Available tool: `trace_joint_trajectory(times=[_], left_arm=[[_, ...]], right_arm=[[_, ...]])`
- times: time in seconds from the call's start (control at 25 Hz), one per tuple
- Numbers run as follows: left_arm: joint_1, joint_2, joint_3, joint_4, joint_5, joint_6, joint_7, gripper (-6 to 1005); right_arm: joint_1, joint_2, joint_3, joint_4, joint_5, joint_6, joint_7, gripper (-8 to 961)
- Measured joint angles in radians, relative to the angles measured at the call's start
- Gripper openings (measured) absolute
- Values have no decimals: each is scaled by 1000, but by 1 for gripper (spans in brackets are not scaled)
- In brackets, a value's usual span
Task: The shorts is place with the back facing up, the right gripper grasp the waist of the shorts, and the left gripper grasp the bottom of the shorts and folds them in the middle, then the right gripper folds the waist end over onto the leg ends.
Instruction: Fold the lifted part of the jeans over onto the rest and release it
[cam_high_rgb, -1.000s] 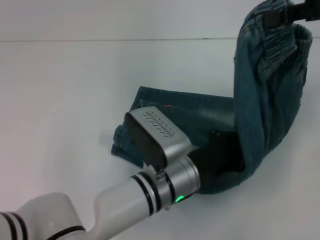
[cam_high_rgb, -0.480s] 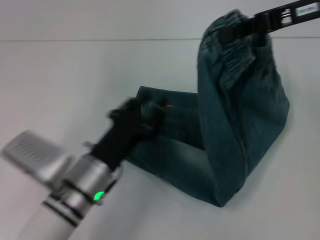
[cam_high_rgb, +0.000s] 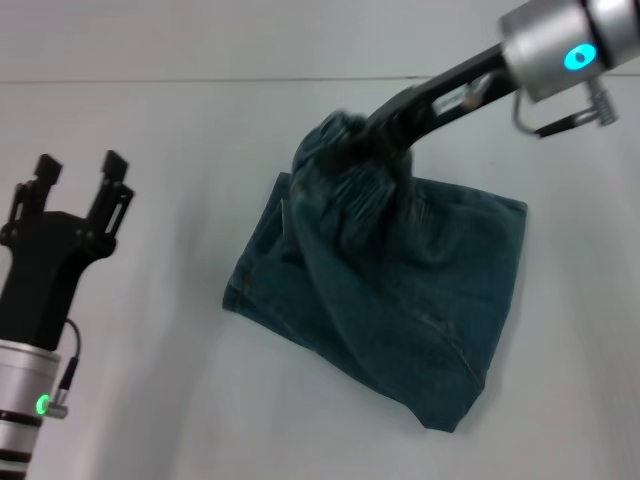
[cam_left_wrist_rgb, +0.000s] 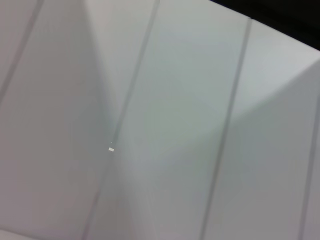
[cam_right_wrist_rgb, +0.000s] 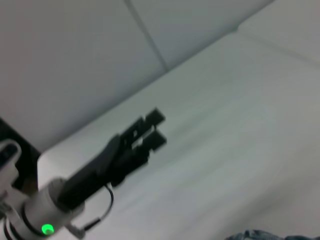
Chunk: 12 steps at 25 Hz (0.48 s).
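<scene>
The blue-green denim shorts (cam_high_rgb: 420, 290) lie folded on the white table (cam_high_rgb: 150, 130). Their gathered waist (cam_high_rgb: 335, 165) is bunched up and held well above the lower layer, near the leg ends (cam_high_rgb: 248, 285) at the left edge. My right gripper (cam_high_rgb: 368, 132) reaches in from the upper right and is shut on the waist. My left gripper (cam_high_rgb: 80, 168) stands well to the left of the shorts, fingers open, pointing up and holding nothing. The right wrist view shows that left gripper (cam_right_wrist_rgb: 152, 129) farther off and a sliver of the shorts (cam_right_wrist_rgb: 260, 235).
The white table runs back to a pale panelled wall (cam_left_wrist_rgb: 165, 120). The table's far edge (cam_high_rgb: 200, 80) crosses the head view behind the shorts. Bare tabletop lies between the left gripper and the shorts.
My left gripper let go of the shorts and drew back to the left, now open. My right gripper carried the waist leftward and down over the folded legs.
</scene>
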Motion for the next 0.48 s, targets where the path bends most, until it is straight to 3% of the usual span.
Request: trace_joint_trajectory(times=[0.12, 0.24, 0.48], left_arm=[[11, 1, -32, 27, 0, 3, -29, 790], [14, 2, -42, 37, 0, 3, -35, 796], [15, 2, -43, 44, 0, -5, -37, 802]], right_arm=[[16, 36, -43, 8, -21, 25, -6, 112], [20, 69, -46, 3, -41, 48, -20, 174], [7, 86, -35, 0, -37, 62, -91, 305]])
